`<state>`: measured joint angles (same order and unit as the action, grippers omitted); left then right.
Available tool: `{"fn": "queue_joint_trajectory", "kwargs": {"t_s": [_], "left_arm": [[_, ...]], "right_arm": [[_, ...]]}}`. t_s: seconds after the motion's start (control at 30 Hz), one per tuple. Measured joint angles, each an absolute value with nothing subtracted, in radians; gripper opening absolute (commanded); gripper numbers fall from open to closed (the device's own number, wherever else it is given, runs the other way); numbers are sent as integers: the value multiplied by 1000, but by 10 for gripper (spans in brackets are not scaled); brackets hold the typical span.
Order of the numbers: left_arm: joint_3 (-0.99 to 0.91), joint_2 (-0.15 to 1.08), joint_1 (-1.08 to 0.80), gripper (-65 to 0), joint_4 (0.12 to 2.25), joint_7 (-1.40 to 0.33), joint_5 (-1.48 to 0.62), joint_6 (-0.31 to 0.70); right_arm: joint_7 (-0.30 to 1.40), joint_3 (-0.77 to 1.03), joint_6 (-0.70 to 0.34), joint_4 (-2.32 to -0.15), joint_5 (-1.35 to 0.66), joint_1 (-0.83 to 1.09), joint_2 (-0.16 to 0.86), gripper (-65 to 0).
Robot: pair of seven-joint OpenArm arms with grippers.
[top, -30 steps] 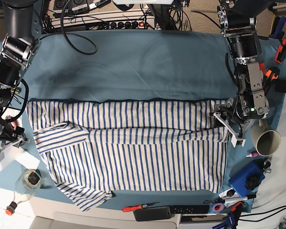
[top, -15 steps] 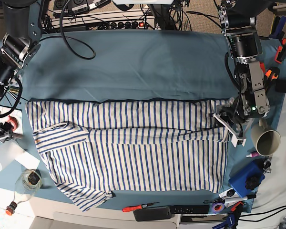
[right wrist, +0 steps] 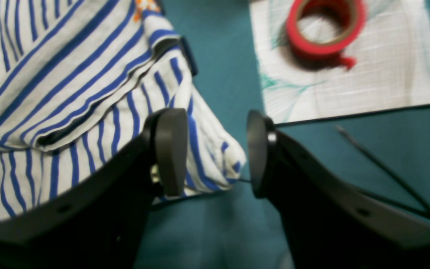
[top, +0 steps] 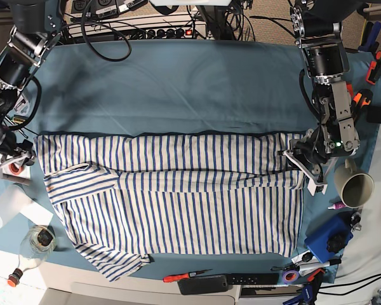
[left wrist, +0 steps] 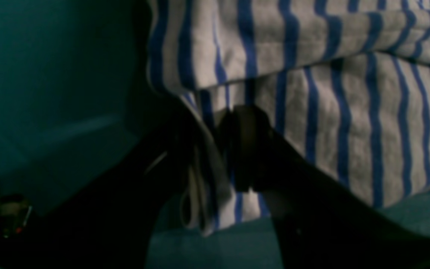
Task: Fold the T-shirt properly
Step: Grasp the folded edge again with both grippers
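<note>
Flat across the teal-covered surface (top: 178,89) lies the T-shirt (top: 178,197), white with thin blue stripes, spread wide with its upper part folded down over the body and one short sleeve poking out at the lower near corner. At the side where the cream mug (top: 357,187) stands, the left gripper (left wrist: 215,149) sits at the shirt's edge; the left wrist view shows its dark jaws still part open with striped cloth between them, not yet pinched. At the opposite end, the right gripper (right wrist: 215,149) hangs low over the shirt's other edge. Its jaws stand wide apart, with nothing between the pads (right wrist: 170,149). Just beyond, a roll of red tape (right wrist: 325,28) rests on a sheet of gridded paper (right wrist: 368,86).
</note>
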<state>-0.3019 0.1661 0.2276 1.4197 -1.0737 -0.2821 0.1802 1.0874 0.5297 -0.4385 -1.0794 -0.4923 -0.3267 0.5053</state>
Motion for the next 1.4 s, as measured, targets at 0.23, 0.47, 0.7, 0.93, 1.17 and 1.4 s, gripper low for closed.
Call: {"fn": "queue_joint_trajectory", "kwargs": {"t_s": [0.23,0.47,0.7,0.93,1.17,1.4], "left_arm": [[-302,166,228,-479,1420,-1075,-282,180],[-302,166,228,-478,1420,-1076,-282,180],[-302,167,228,-478,1420,-1076,-277,216],[-302,167,228,-478,1420,-1081,-279,230],[-302,166,228,-479,1420,-1081,-281,230],[-302,166,228,-478,1420,-1084,-282,234]], "right_arm": [[1012,530,-427,-1056,-317,-323,440,-388],[1029,529,-465,-1055,-334,-327,441,-388],[1027,529,-414,-1055,-333,-331,473,-388],[983,529,-389,-1055,-339,-330,484,-388],[911,530,-393,-973,-351,-332,434,-388],[936,535,-485,-923,-404,-347,432,-388]]}}
